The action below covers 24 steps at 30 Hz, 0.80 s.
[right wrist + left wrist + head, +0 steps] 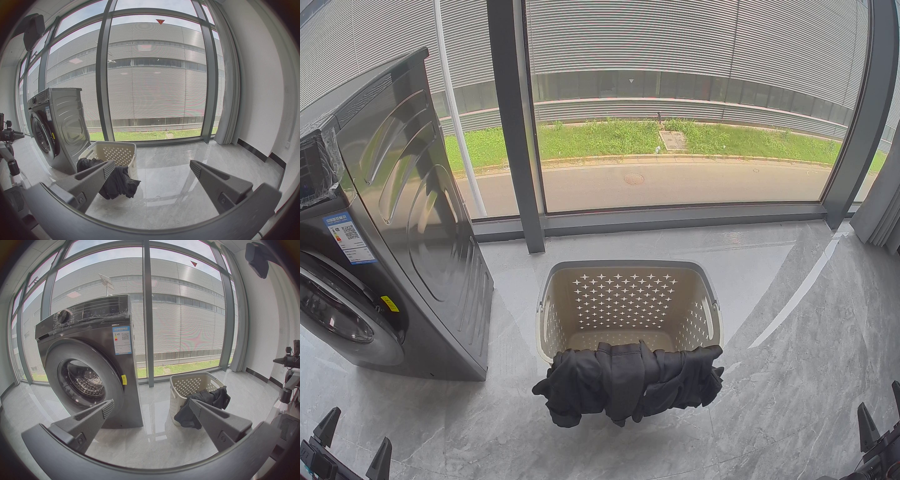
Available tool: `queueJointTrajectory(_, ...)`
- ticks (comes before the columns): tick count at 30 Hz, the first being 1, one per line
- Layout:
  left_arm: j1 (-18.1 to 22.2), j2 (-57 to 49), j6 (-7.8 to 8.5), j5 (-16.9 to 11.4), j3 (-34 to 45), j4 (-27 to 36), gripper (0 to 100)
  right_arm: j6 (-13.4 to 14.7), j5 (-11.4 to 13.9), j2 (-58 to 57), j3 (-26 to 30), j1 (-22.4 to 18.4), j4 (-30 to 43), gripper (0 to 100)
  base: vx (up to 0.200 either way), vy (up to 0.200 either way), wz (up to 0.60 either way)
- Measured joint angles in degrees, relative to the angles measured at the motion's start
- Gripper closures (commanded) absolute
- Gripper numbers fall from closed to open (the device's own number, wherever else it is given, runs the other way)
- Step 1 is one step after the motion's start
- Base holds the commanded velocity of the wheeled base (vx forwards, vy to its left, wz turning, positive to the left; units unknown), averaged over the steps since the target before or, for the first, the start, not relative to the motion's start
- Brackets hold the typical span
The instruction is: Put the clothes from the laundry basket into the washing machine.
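Note:
A cream laundry basket [629, 272] stands on the grey floor before the window. Dark clothes [628, 381] hang over its near rim, partly outside it. The dark washing machine [387, 206] stands to the left, its round opening [82, 382] showing the drum inside. My left gripper [151, 405] is open and empty, low at the near left [355, 439], well short of the basket [190, 384] and clothes [203, 405]. My right gripper [151, 167] is open and empty too, low at the near right [881, 412], with the basket [112, 153] and clothes [120, 184] off to its left.
Floor-to-ceiling windows with a dark pillar [515, 125] stand behind the basket. A grey curtain [881, 212] hangs at the far right. Bare marble floor [800, 350] lies around the basket and between it and the machine.

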Motion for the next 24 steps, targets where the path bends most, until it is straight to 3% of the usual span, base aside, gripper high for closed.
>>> queueJointTrajectory(14, 0.0, 0.0, 0.02, 0.0, 0.0, 0.0, 0, 0.0, 0.0, 0.0, 0.0, 0.0, 0.0, 0, 0.000, 0.000, 0.00)
queueJointTrajectory(20, 0.0, 0.0, 0.00, 0.0, 0.0, 0.0, 0, 0.0, 0.0, 0.0, 0.0, 0.0, 0.0, 0, 0.200, 0.000, 0.00)
queueJointTrajectory(24, 0.0, 0.0, 0.00, 0.0, 0.0, 0.0, 0, 0.0, 0.0, 0.0, 0.0, 0.0, 0.0, 0, 0.000, 0.000, 0.00)
